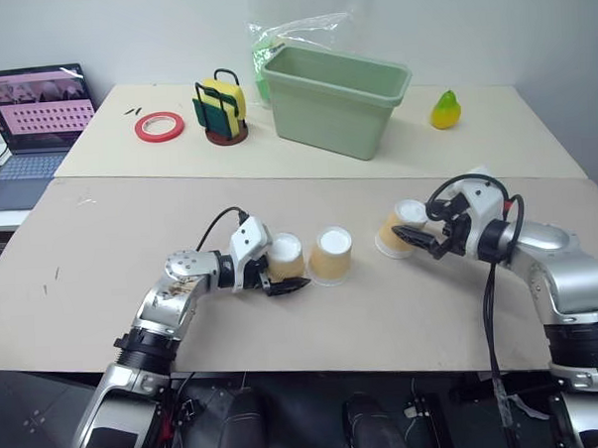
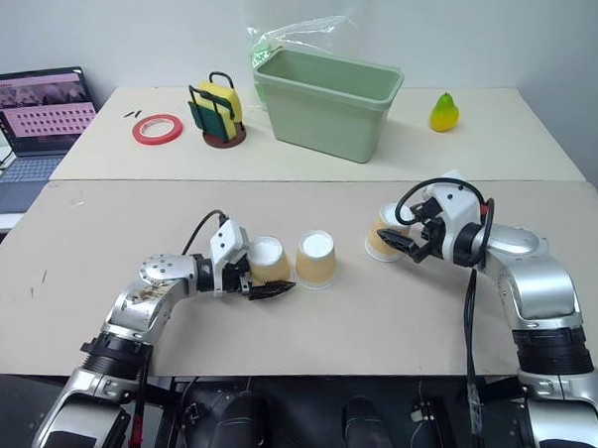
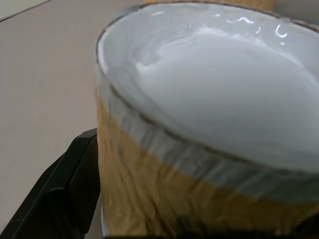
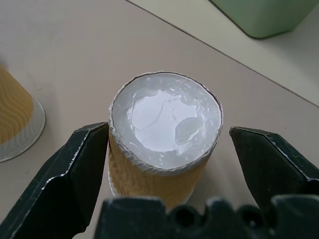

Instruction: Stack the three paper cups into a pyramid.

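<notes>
Three tan ribbed paper cups stand upside down, white bases up, in a loose row on the near table. My left gripper (image 1: 283, 268) is open around the left cup (image 1: 285, 254); one black finger (image 3: 65, 191) lies close against its side, and the other is hidden behind it. The middle cup (image 1: 331, 255) stands free just to the right. My right gripper (image 4: 167, 133) is open around the right cup (image 4: 164, 134); one finger (image 4: 84, 159) touches its wall while the other finger (image 4: 269, 159) stands off with a gap.
On the far table sit a pale-green tub (image 1: 335, 95) with a plastic bag behind it, a yellow pear (image 1: 446, 109), a sponge holder (image 1: 222, 110) and a red tape roll (image 1: 160, 126). A laptop (image 1: 36, 116) stands at the far left.
</notes>
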### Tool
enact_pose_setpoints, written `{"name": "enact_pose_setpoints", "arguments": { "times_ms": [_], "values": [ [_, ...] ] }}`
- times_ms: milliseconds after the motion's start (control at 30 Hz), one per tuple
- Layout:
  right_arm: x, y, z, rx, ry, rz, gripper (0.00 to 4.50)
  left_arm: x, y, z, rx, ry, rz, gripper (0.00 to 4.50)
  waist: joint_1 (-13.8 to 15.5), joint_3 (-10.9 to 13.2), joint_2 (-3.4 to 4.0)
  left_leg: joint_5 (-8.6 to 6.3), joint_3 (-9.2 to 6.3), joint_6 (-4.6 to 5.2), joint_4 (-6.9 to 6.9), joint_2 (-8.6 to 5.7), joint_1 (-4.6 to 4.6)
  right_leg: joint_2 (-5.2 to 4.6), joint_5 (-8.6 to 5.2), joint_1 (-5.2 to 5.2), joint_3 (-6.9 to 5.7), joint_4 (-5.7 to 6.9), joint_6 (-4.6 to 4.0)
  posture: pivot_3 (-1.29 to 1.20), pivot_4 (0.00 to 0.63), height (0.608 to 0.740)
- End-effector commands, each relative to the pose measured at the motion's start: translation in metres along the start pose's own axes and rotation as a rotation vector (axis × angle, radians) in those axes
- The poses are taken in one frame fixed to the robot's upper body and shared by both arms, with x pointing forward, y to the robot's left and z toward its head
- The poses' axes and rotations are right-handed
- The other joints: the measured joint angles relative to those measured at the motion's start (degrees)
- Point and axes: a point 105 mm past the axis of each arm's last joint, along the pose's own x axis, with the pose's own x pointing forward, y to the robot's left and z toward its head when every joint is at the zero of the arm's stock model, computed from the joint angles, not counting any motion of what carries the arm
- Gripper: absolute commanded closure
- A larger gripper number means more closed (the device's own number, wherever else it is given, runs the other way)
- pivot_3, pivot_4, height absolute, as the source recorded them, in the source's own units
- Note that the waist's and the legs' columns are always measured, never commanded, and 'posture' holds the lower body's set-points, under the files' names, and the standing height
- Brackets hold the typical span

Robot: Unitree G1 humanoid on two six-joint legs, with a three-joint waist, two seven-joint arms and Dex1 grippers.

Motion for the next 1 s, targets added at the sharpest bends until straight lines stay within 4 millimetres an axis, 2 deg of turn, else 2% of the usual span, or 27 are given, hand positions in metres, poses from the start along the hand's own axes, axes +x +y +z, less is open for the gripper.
{"name": "enact_pose_setpoints", "arguments": {
  "times_ms": [33,300,633,1000],
  "values": [
    [-0.01,-0.006,0.016,-0.025,-0.05,-0.03,0.0,0.005,0.002,0.016,0.054,-0.038,-0.003,0.06,0.02,0.0,0.0,0.0,0.0,0.0,0.0,0.0,0.0,0.0,0.0,0.01,0.0,0.0,0.0,0.0,0.15,0.656],
    [-0.01,-0.005,0.017,-0.025,-0.05,-0.027,0.0,0.007,0.001,0.016,0.054,-0.046,-0.008,0.06,0.0,0.0,0.0,0.0,0.0,0.0,0.0,0.0,0.0,0.0,0.0,0.01,0.0,0.0,0.0,0.0,0.15,0.656],
    [-0.005,-0.003,0.016,-0.021,-0.052,-0.013,0.0,-0.019,-0.002,0.025,0.078,-0.036,0.009,0.06,-0.13,0.0,0.0,0.0,0.0,0.0,0.0,0.0,0.0,0.0,0.0,0.0,0.0,0.0,0.0,0.0,0.15,0.656],
    [-0.001,-0.001,0.016,-0.02,-0.054,0.008,0.0,-0.063,-0.009,0.042,0.1,-0.016,0.073,0.06,-0.36,0.0,0.0,0.0,-0.01,0.0,0.0,0.0,0.01,0.0,0.0,0.0,-0.01,0.0,0.0,0.0,0.15,0.656]
  ]
}}
